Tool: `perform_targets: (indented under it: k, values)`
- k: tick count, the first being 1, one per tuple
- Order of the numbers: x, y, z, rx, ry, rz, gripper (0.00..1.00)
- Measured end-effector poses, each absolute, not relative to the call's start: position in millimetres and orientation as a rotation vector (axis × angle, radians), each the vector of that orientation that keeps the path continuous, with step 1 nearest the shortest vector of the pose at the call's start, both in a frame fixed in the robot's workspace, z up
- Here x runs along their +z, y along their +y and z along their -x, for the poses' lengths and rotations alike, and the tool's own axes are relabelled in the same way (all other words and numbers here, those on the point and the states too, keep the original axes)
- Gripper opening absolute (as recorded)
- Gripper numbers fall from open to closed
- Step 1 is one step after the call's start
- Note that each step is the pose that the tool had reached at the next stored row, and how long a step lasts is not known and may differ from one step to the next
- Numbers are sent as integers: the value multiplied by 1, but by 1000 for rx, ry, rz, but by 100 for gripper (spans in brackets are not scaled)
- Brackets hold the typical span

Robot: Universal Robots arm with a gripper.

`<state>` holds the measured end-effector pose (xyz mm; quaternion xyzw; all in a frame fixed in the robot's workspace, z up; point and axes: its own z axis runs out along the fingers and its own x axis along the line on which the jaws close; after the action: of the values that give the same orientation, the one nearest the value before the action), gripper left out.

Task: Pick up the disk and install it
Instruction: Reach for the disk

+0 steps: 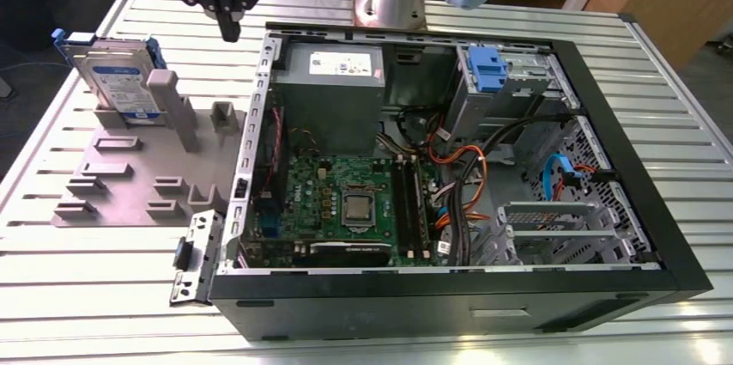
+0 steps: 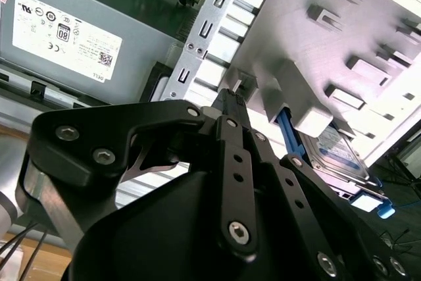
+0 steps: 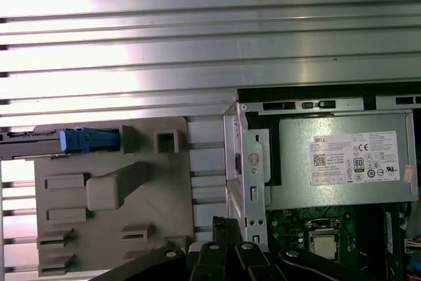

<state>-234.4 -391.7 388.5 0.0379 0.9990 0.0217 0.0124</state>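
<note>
Disk [image 1: 115, 82] on edge, upright in holder [image 1: 149, 180]

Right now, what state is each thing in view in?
gripper: shut, empty, above the table beside the case.
disk: standing on edge in the grey fixture, not gripped.
computer case: lying open, side panel off.
blue bracket: in the drive bay, no drive in it.
power supply: mounted in the case.
</note>
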Motion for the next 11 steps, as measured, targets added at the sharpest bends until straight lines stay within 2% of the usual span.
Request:
perform_targets:
  k: [11]
  values:
    - [388,-392,237,68,3114,-118,11]
